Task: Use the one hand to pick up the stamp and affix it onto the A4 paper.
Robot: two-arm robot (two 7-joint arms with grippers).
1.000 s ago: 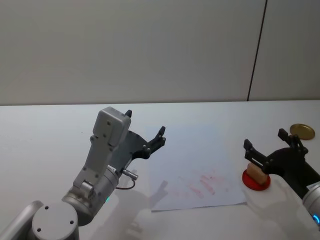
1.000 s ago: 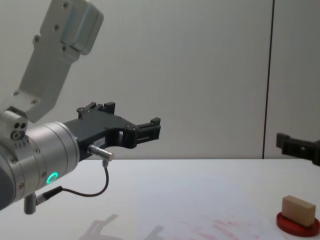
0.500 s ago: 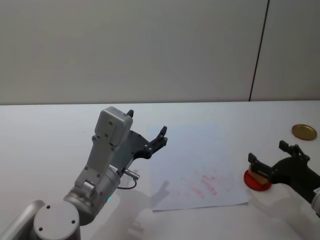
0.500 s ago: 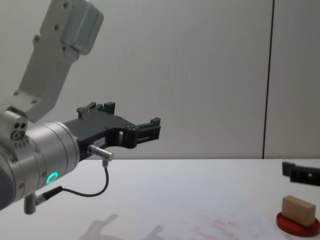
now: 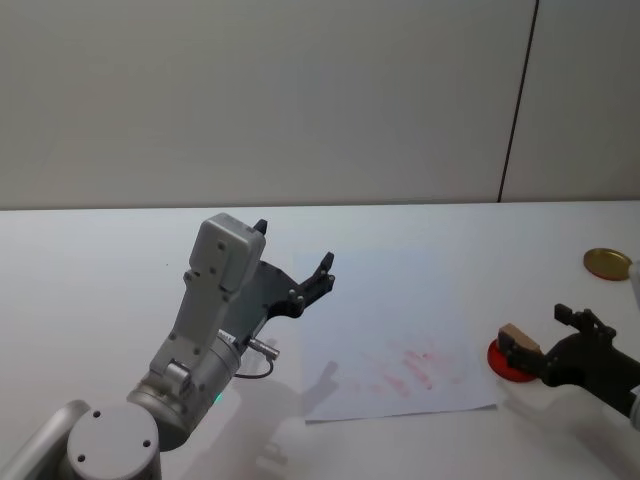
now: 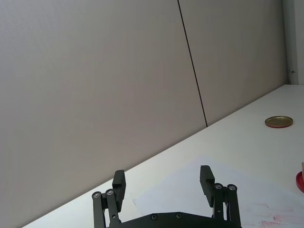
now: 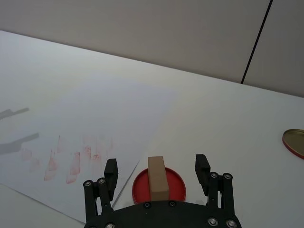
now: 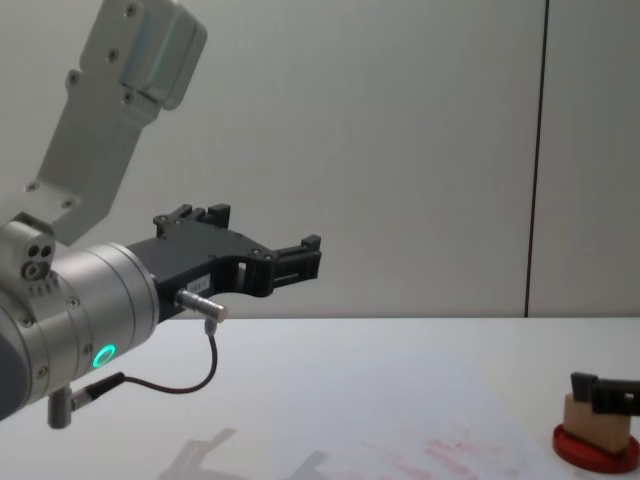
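Observation:
The stamp [image 7: 157,178], a pale wooden block, stands on a flat red disc [image 7: 176,189] just off the right edge of the A4 paper [image 7: 95,114]. My right gripper [image 7: 156,165] is open and low over the table, one finger on each side of the stamp with gaps left. The head view shows the stamp [image 5: 517,340] and the right gripper [image 5: 540,335] at the lower right, beside the paper [image 5: 390,310] with its red ink smudges. In the chest view a black finger [image 8: 600,390] crosses in front of the stamp [image 8: 588,425]. My left gripper [image 5: 292,248] hangs open above the paper's left edge.
A gold round lid [image 5: 607,263] lies on the white table at the far right, behind the right gripper. The left arm's grey housing [image 5: 215,270] rises over the table's left half. A grey wall closes off the back of the table.
My right gripper has dropped almost straight down, from above the stamp to the stamp's own level, fingers on both sides. The left arm has not moved.

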